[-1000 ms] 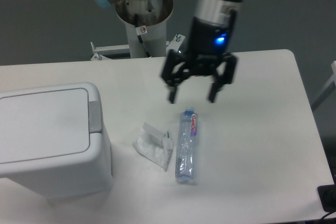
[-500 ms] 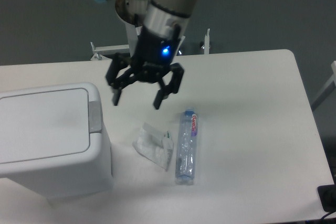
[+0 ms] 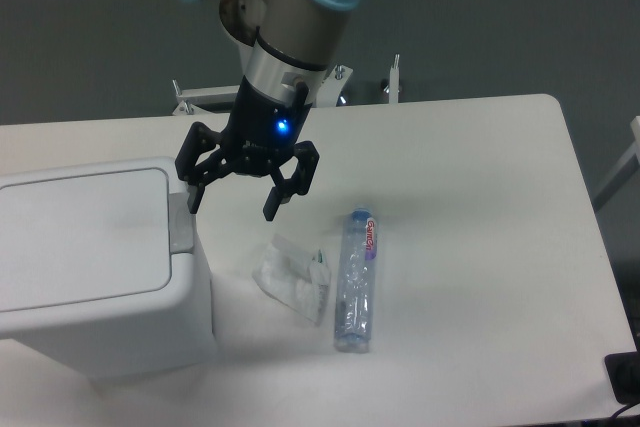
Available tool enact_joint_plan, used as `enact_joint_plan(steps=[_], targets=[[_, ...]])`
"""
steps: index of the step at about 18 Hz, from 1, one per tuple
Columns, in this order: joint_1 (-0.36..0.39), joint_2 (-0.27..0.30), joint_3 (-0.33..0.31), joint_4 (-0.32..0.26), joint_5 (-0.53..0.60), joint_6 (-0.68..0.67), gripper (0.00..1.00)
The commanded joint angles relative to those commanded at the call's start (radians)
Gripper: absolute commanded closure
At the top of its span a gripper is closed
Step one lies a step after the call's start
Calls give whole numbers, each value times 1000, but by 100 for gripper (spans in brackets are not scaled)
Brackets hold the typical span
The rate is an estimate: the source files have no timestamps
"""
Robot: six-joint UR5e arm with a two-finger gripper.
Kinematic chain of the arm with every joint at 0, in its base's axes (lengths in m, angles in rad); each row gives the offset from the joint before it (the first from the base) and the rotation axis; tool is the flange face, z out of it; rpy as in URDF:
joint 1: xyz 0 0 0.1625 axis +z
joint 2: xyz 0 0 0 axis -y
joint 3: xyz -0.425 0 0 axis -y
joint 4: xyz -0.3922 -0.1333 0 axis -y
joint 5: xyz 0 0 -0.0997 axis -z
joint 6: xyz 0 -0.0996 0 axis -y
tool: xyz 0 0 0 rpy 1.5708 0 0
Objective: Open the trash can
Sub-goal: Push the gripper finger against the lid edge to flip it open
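- I see the bin [image 3: 95, 267] at the left side of the table [image 3: 480, 247], running off the left edge of the view: big, boxy, white plastic with rounded corners.
- Its lid [image 3: 80, 237] is flat, rectangular and lies closed, flush in the rim; I cannot see inside the bin.
- A grey tab [image 3: 180, 224] sits on the bin's right rim, midway along the lid's right edge.
- My gripper [image 3: 232, 202] hangs just above and beside that right rim, fingers spread wide and holding nothing; a blue light glows on its body.
- The left finger [image 3: 193, 197] tip is right at the top of the tab; from this view I cannot tell whether it touches. The other finger is out over the table, clear of the bin.
- A clear plastic bottle [image 3: 355, 282] lies on its side on the table to the right of the bin, well apart from it, cap end toward the far side, with a label band near that end. I cannot tell what, if anything, is in it.
- A crumpled white wrapper [image 3: 292, 277] lies between bin and bottle, just beside the bottle and below the gripper's right finger.
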Motion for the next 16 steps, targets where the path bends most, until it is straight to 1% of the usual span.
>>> enact_joint_plan(steps=[1, 5, 7, 16], targets=[[0, -2, -2, 12, 0, -2, 0], [-2, -2, -17, 19, 5, 3, 0], [-2, -3, -20, 32, 5, 3, 0], [-6, -9, -21, 32, 6, 5, 0]])
